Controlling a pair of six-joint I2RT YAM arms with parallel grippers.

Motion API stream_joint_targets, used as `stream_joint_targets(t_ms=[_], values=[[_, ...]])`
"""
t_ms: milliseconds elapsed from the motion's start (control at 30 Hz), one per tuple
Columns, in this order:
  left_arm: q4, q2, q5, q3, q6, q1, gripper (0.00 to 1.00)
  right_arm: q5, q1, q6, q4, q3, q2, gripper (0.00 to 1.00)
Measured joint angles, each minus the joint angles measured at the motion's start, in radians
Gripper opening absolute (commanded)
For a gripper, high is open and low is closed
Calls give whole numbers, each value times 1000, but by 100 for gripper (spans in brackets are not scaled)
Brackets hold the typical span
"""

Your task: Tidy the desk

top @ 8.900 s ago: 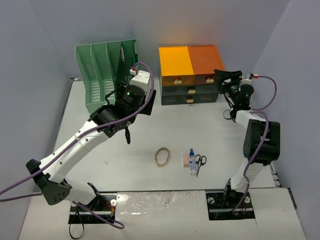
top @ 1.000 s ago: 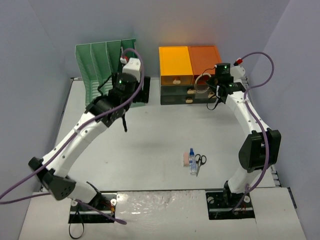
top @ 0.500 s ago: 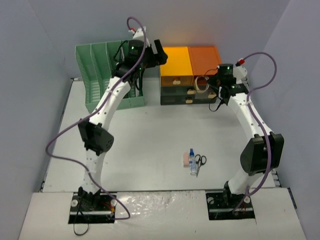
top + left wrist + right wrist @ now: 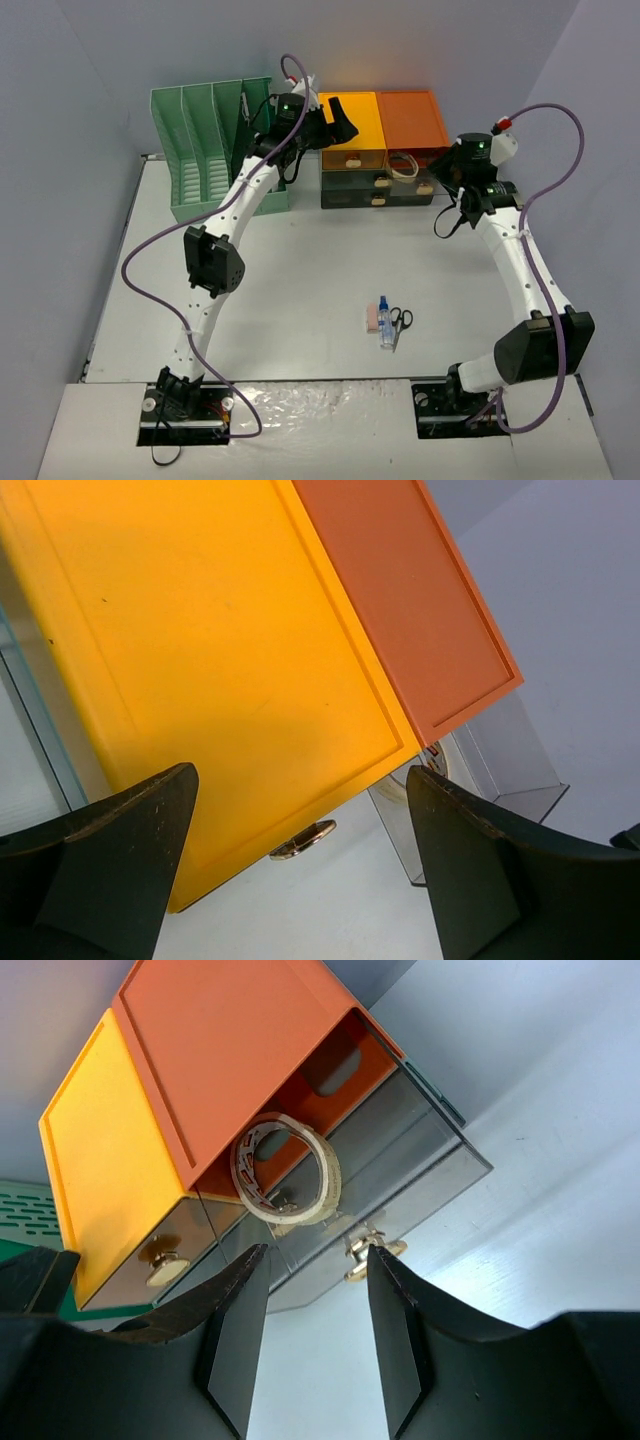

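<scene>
Bench: the wide, flat, matte white bench [image 4: 300, 270] with metal edge rails fills the floor of the overhead view. It carries everything else, and both arm bases are bolted at its near edge.
Left arm: the white-and-black left arm [image 4: 240, 195] stretches up to the far edge, past the rack. Its jaws hang over the yellow top of the cabinet.
Left jaws: spread wide, with nothing between the dark fingers [image 4: 110, 860].
Right arm: the white-and-black right arm [image 4: 520, 260] leans in from the right side. Its wrist is just in front of the cabinet's right end.
Right jaws: parted with a clear gap and holding nothing. The open drawer lies straight ahead of them.
File rack: the green slotted plastic file rack [image 4: 205, 150] stands upright at the far left, close beside the cabinet.
Cabinet: the drawer cabinet [image 4: 380, 125] has a yellow-orange and an orange upper half over dark green lower drawers. It stands against the far wall.
Drawer: the smoky clear drawer [image 4: 420, 1150] of the orange half is pulled out.
Tape: the beige tape roll [image 4: 288, 1168] lies inside that drawer.
Near cluster: black-handled scissors [image 4: 399, 325], a small clear bottle with a blue cap [image 4: 384, 323] and a pink eraser [image 4: 372, 319] lie just beside one another. They are well apart from both arms.
</scene>
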Motion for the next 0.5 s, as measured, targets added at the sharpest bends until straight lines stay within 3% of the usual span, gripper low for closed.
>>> stream_joint_targets(t_ms=[500], values=[[37, 0, 20, -30, 13, -8, 82, 30, -5, -44, -89, -268, -149, 42]])
